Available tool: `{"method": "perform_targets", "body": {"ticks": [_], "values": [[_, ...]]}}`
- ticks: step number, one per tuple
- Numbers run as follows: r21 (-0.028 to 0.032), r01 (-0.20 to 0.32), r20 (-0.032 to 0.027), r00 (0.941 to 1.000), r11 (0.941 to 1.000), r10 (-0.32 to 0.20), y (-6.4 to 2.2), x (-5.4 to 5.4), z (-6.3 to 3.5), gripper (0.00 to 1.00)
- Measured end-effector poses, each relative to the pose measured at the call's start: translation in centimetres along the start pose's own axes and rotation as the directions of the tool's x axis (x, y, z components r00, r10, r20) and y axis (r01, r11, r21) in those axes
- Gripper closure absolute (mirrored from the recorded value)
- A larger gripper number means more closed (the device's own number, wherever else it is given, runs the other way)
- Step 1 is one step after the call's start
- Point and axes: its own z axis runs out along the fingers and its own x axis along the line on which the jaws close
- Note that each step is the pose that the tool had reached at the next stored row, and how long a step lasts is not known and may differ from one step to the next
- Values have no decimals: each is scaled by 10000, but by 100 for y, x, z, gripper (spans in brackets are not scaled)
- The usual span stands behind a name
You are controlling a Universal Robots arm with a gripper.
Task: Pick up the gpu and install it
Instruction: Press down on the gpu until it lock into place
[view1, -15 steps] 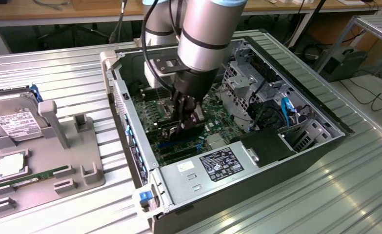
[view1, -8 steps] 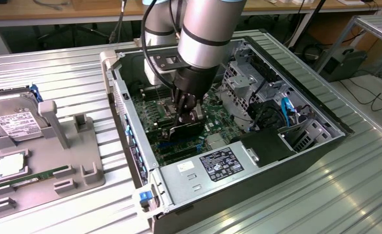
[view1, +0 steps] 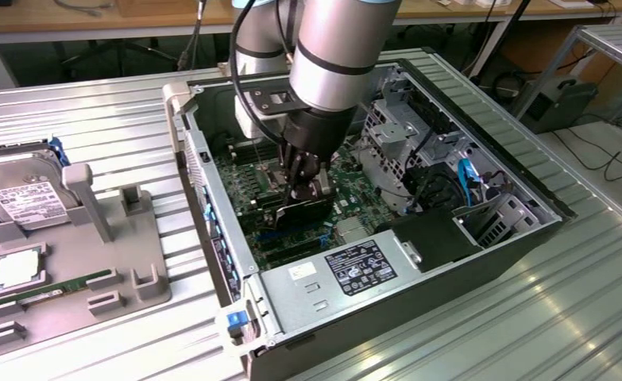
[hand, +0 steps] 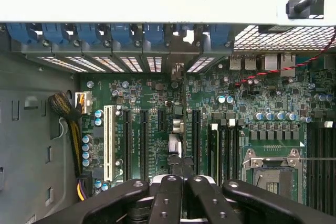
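**GPU over the motherboard, not yet seated**

My gripper was down inside the open PC case, jaws closed above the gpu. In the exterior view the black card stood edge-down below the jaws, just above the green motherboard. In the wrist view the card's thin top edge ran away from my fingers toward the rear slot openings, lying between the black expansion slots. I could not tell whether its connector was touching a slot.

Progress, as I judged it: pick-up done, card carried into the case and roughly lined up. Pressing home was left.

Also noted: the white expansion slot, an empty CPU socket, and the power supply with a black label, print too small to read. On the desk at the exterior view's left, a grey fixture carried a hard drive with a white label, likewise unreadable, and a green memory stick.
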Motion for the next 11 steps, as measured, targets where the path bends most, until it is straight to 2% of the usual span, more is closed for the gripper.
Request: {"method": "perform_targets", "body": {"ticks": [10,11], "values": [[1,0,0,10000,10000,0,0,0,0,89],[16,-1,1,10000,10000,1,4,-1,2,89]]}}
